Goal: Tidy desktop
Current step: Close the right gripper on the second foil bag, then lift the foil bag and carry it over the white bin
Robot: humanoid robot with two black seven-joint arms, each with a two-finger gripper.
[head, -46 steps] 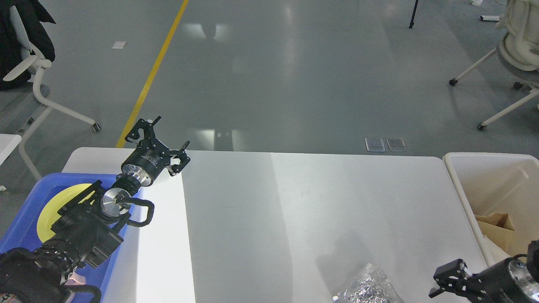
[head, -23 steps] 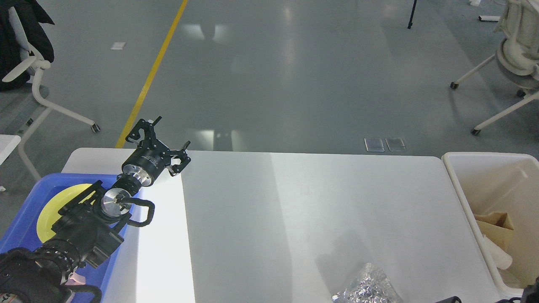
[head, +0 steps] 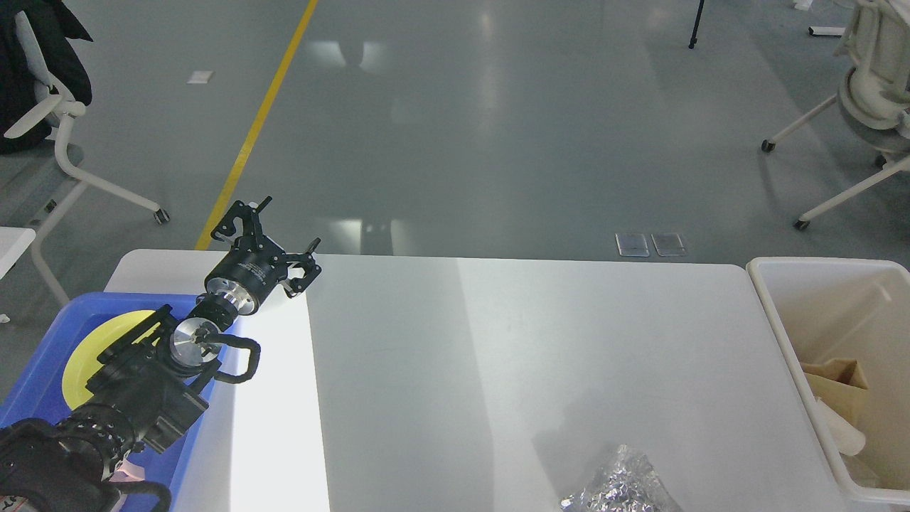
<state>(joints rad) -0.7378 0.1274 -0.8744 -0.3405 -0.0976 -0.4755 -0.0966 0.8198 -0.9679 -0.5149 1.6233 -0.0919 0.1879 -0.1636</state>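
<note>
Filling most of the lower view, one white desk (head: 540, 355) with rounded corners spreads from left to right under the robot's head. One off-white tub (head: 782, 334) stands just beside the desk's right end, with brown paper (head: 835, 384) and some pale scraps inside. One blue tray (head: 43, 370) sits at the desk's left end, holding one yellow plate (head: 82, 355) that the arm partly covers. One black arm (head: 135, 391) comes in from the lower left over the tray. Its left end effector (head: 274, 231) hangs over the desk's far left edge, its two fingers spread wide apart and gripping nothing. One clear plastic bag of crumpled silver foil (head: 618, 483) lies on the desk near the front edge, toward the right. The right end effector is out of sight. Two white chairs stand on the grey floor beyond.
</note>
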